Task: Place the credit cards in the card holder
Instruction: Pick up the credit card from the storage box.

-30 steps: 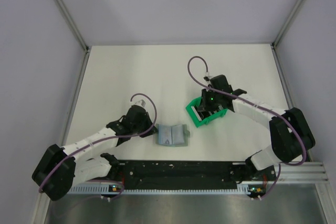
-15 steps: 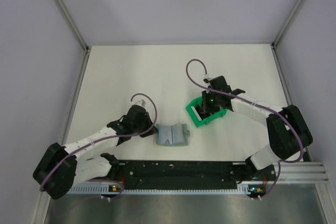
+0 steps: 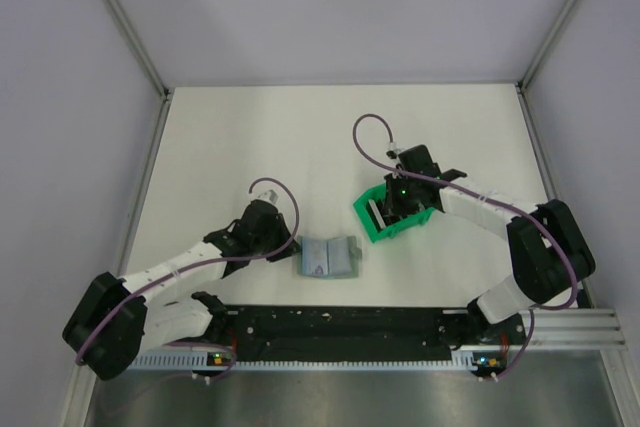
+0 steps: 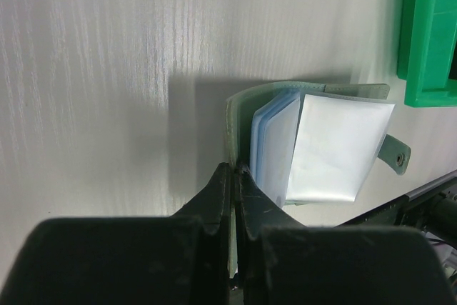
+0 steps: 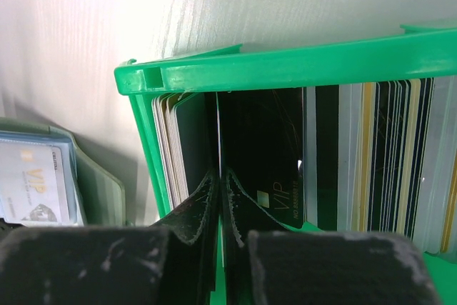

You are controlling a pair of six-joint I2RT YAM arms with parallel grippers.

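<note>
Where our left gripper (image 4: 234, 169) bites: clamped on the card holder (image 4: 239, 116) cover edge, at its fingertips.
Card holder: lying open, pale blue sleeves fanned just beyond our left fingers.
Our right gripper (image 5: 218, 175): pinched shut on a black card (image 5: 260, 141) edge.
Our credit cards (image 5: 371, 155): upright in the green bin (image 5: 285, 69), around our right fingertips.

Colours: wallet, bin, cards.
Card holder (image 4: 237, 123) grey-green, light blue inside; bin (image 5: 285, 69) bright green; black card (image 5: 264, 148) gold-lettered; other cards (image 5: 371, 155) grey, gold, black stripes.

L arm (image 3: 190, 262) & R arm (image 3: 480, 205) fwd, low; jaws tight together.
</note>
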